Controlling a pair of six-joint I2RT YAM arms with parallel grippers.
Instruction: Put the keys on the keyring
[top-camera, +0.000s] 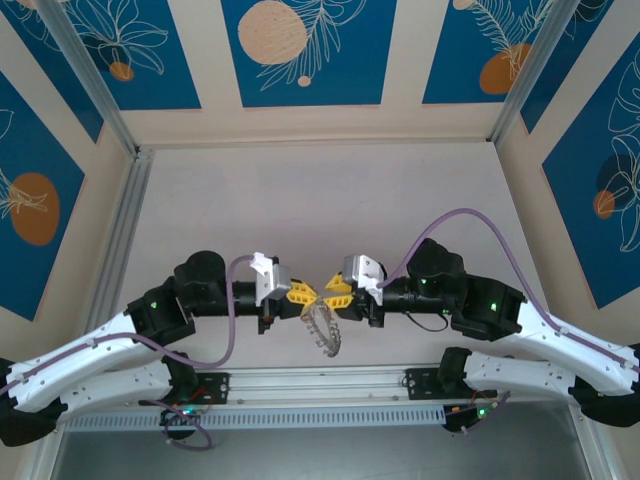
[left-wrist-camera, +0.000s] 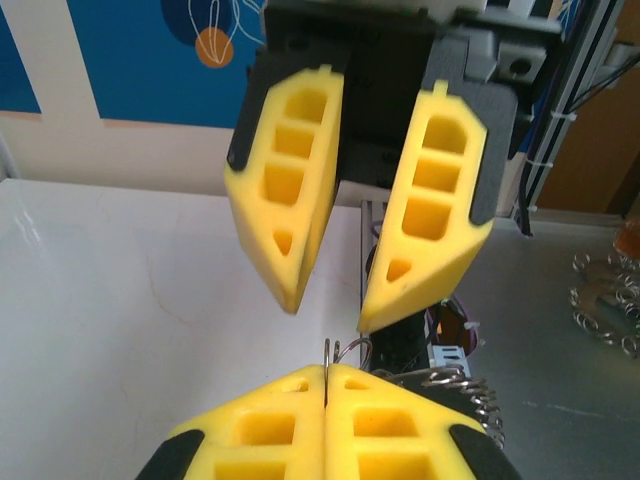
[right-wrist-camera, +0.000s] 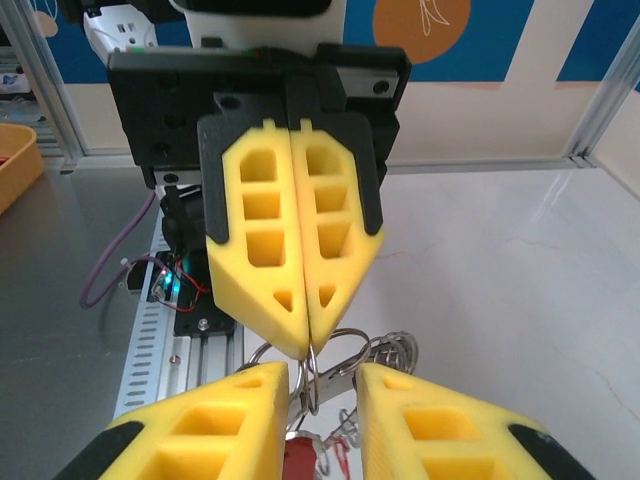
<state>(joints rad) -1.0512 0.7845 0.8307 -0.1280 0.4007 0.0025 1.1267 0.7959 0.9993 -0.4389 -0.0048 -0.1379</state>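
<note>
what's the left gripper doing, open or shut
Shut: the left gripper has its fingers pressed together, pinching the keyring at their tips.

Both arms bent inward above the surface's near edge, wrists level, grippers meeting tip to tip. Left gripper (top-camera: 303, 293) fingers pressed together, pinching keyring (top-camera: 322, 328). Right gripper (top-camera: 333, 292) fingers parted, tips just beside left fingertips.

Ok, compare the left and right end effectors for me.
The left end effector is shut, fingers pressed together; the right end effector stands partly open, fingers apart. The left one pinches the keyring wire; the right one only straddles it. Both have yellow wedge fingers, facing tip to tip.
</note>
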